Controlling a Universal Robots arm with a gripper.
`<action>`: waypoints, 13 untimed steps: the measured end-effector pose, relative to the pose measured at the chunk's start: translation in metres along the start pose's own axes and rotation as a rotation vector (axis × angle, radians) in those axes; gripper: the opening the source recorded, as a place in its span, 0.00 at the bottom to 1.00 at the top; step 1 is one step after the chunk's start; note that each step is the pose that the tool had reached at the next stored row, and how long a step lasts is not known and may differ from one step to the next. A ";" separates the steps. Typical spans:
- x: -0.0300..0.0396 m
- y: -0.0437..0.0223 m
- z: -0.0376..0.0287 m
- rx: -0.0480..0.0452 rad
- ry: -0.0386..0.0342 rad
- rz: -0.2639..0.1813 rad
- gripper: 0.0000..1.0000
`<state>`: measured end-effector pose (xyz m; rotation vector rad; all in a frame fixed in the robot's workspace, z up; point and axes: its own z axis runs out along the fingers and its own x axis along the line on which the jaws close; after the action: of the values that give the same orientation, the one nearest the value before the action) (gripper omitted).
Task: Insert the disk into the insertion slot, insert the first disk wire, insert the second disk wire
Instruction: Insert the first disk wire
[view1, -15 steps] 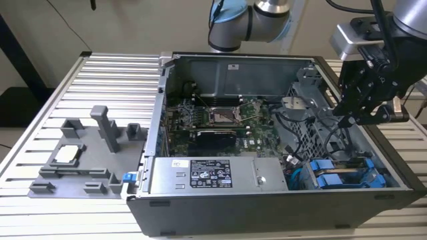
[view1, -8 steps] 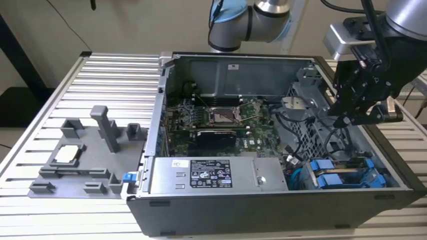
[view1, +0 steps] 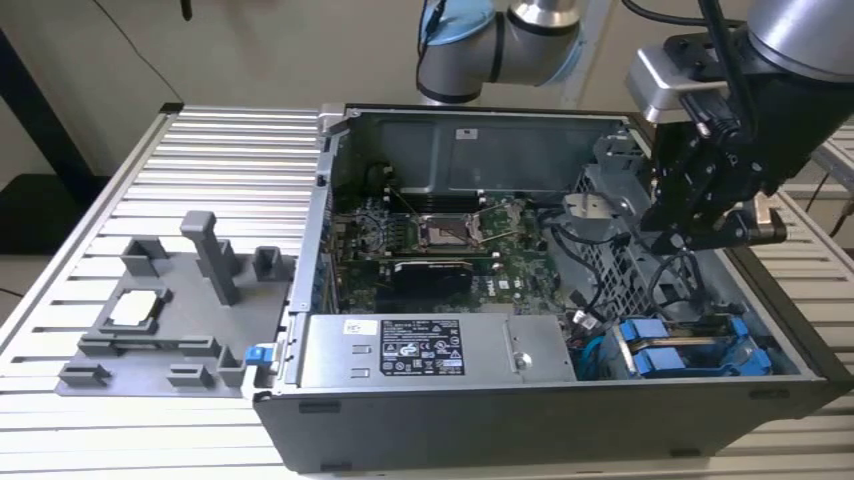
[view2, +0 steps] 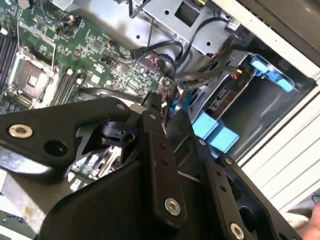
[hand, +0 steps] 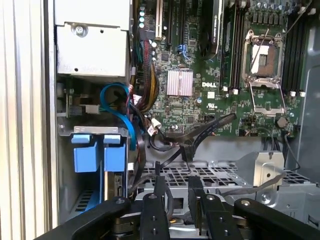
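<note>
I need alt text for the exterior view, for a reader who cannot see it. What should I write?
A robot arm's claw hangs over an open computer case, on the exterior view's right, above two blue carriers seated in the case's near corner. The case stands on a ribbed metal table, beside a grey parts fixture.

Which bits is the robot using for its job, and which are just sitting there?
For the job:
gripper
blue drive carriers
black cables

Just lying about:
grey tray
silver chip
power supply
processor socket
</note>
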<state>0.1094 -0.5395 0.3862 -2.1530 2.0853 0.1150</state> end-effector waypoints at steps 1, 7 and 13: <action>-0.0003 0.0026 0.0000 0.0000 -0.0003 -0.001 0.33; -0.0060 0.0142 0.0003 -0.0001 -0.0002 -0.001 0.33; -0.0090 0.0246 0.0009 -0.0006 0.0025 -0.004 0.33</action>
<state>0.0845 -0.5312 0.3855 -2.1581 2.0829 0.1126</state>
